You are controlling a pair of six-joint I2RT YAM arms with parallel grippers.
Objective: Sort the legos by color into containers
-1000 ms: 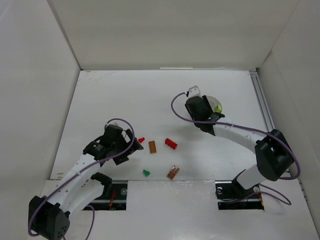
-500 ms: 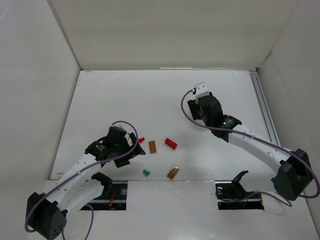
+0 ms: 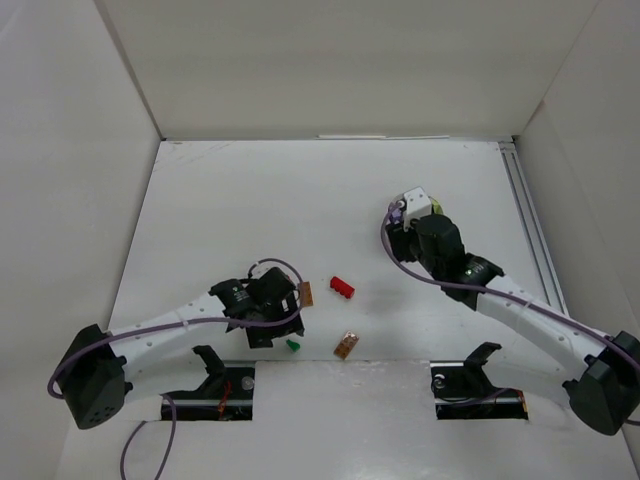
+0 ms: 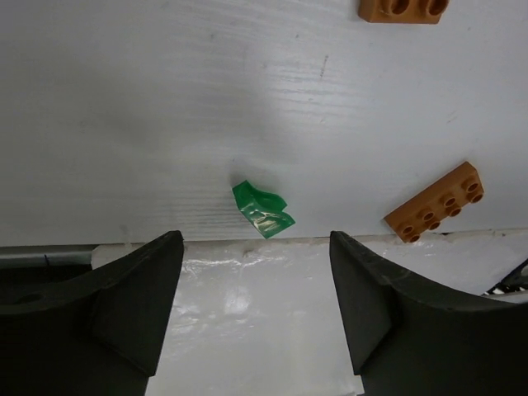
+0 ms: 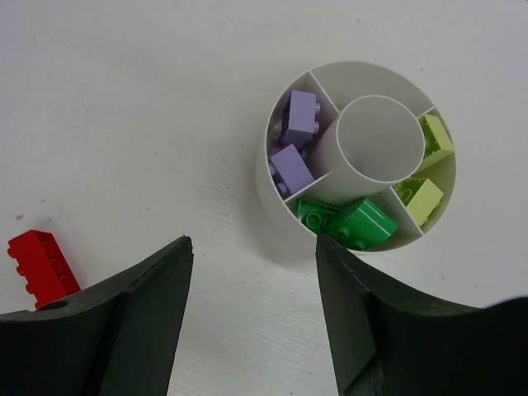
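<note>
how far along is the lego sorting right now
Done: purple bricks, green bricks and pale yellow bricks already sit in wedges of the round white dish. In hand: nothing; the right end effector is open near the dish, the left end effector open above a green piece. Left: that green piece, a red brick and two orange-brown bricks lie on the table.

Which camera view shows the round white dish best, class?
The right wrist view: the whole dish is seen from above, with purple legos, green legos and pale yellow legos in different compartments. In the top external view the right arm covers it. The left wrist view does not show it.
</note>
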